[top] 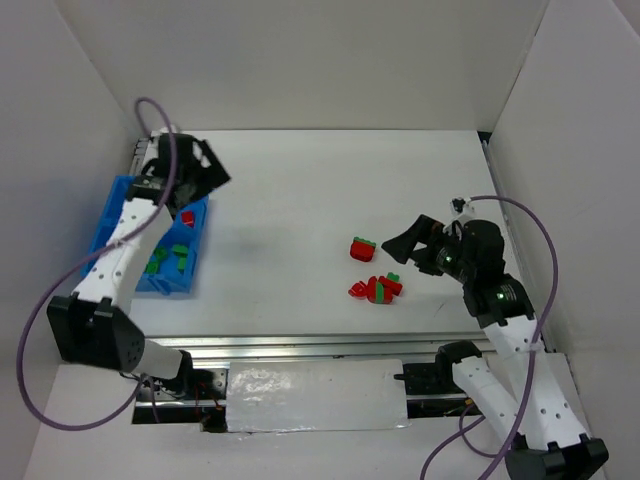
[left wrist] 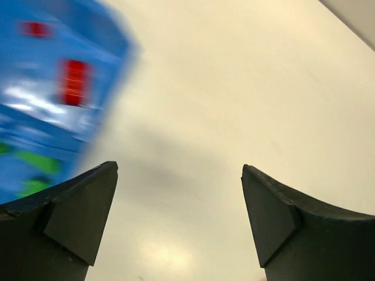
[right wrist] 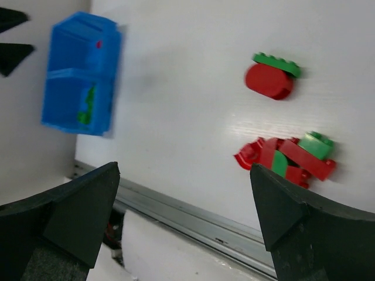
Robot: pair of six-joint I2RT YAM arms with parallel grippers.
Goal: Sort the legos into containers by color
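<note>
The blue bin (top: 118, 215) stands at the table's left, with green bricks (top: 170, 256) in its near compartment and a red brick (top: 187, 217) in its far one. My left gripper (top: 212, 168) is open and empty, just right of the bin's far end; the bin (left wrist: 35, 93) shows blurred in the left wrist view. A red and green pair (top: 363, 247) and a small pile of red and green bricks (top: 377, 288) lie right of centre. My right gripper (top: 398, 245) is open and empty beside them. In the right wrist view the pile (right wrist: 290, 158) and pair (right wrist: 271, 76) are ahead.
White walls close the table on the left, back and right. A metal rail (top: 300, 348) runs along the near edge. The bin also shows far off in the right wrist view (right wrist: 64, 88).
</note>
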